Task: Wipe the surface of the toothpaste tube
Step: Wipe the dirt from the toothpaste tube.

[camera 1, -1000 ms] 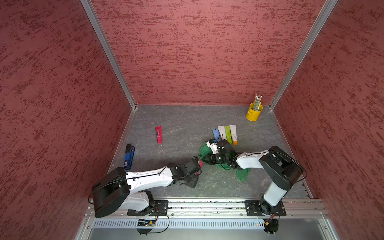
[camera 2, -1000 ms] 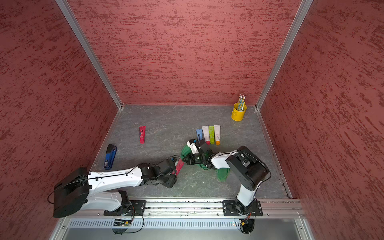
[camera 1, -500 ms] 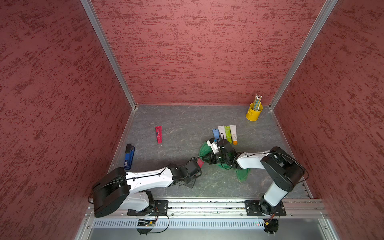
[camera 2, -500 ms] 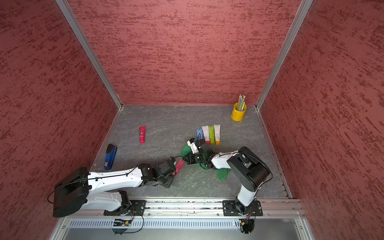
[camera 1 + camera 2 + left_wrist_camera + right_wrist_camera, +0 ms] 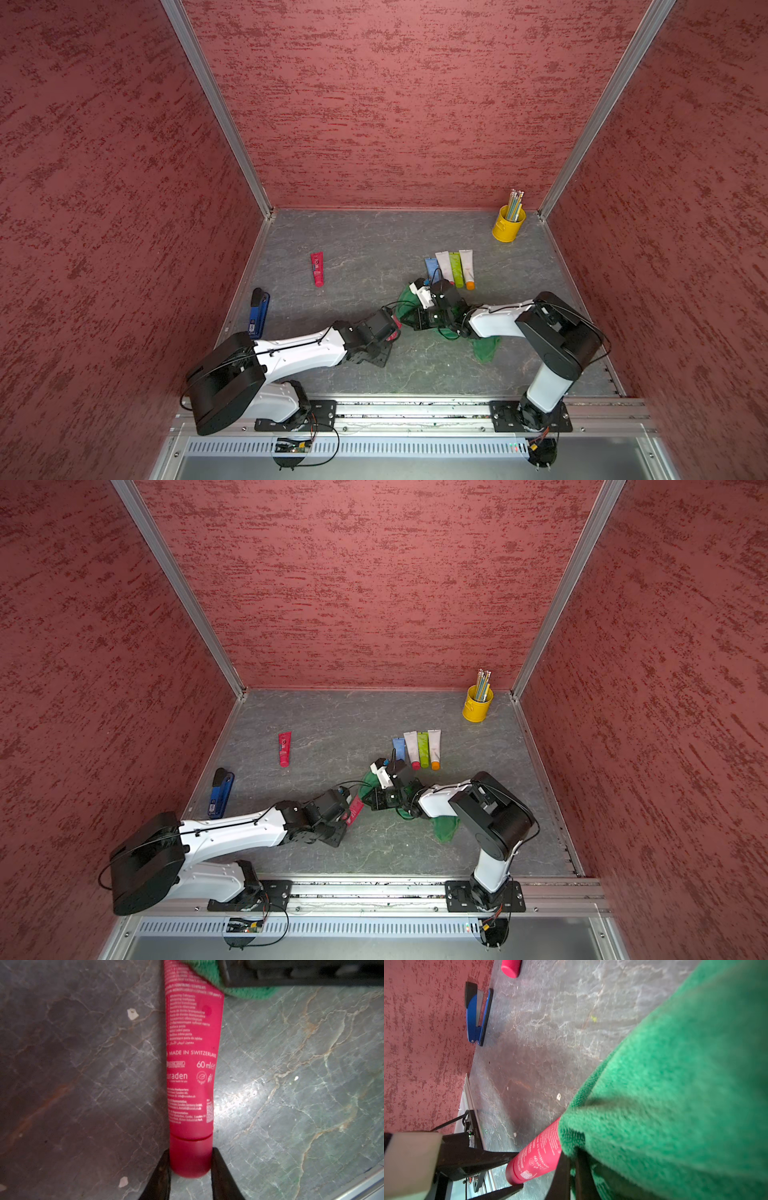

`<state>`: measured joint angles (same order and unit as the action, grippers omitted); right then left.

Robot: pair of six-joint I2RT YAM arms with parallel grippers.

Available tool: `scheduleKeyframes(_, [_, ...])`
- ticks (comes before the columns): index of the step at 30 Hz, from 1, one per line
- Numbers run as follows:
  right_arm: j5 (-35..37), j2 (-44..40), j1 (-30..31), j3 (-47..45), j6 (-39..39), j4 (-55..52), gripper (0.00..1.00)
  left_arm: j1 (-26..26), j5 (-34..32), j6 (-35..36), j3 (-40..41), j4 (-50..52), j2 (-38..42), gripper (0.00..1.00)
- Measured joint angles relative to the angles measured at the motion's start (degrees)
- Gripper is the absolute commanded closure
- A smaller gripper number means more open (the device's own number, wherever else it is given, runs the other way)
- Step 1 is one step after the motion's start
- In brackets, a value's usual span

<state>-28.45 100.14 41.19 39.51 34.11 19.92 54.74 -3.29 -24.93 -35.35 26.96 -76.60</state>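
In the left tool [image 5: 190,1159], jaws just closed, the toothpaste tube [image 5: 191,1064] is pinned by its cap; right tool [image 5: 572,1157] clamps the cloth [image 5: 675,1084] over it, so wiping can begin.

- The left gripper [image 5: 395,332] and right gripper [image 5: 407,321] meet mid-table, a red toothpaste tube [image 5: 392,337] between them.
- A green cloth [image 5: 485,350] lies under the right arm [image 5: 498,321].

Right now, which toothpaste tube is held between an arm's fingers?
The red plastic tube pinched at its cap by the left fingers, its far end under the green cloth. The other red tube and the four-tube row lie ungripped.
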Motion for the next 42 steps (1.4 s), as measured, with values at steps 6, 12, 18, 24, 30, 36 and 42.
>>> scheduleKeyframes(6, [-0.22,0.00,4.31,-0.11,2.38,2.10,1.00,-0.15,0.48,0.96,-0.66,0.09,-0.81,0.87])
scheduleKeyframes(12, [-0.11,0.22,5.22,0.00,2.64,2.62,1.00,-0.15,0.61,1.33,-0.66,0.07,-0.74,0.88])
scheduleKeyframes(18, [1.77,1.29,1.22,1.88,0.94,0.26,1.00,-0.26,0.44,1.42,-0.63,-0.79,-0.70,0.89])
scheduleKeyframes(24, [7.93,1.68,-1.60,4.39,-0.55,-3.54,1.00,-0.26,0.44,1.42,-0.63,-1.31,-0.70,0.90])
scheduleKeyframes(30, [6.95,2.64,0.33,4.09,0.15,-1.29,1.00,-0.26,0.44,1.42,-0.63,-1.27,-0.70,0.90])
scheduleKeyframes(36, [2.43,3.54,5.20,0.50,4.72,8.26,1.00,-0.26,0.66,1.42,-0.63,-0.35,-0.70,0.91])
scheduleKeyframes(42, [1.77,3.04,6.25,-1.16,5.88,10.56,1.00,-0.26,0.94,1.44,-0.35,-0.22,-0.24,0.92])
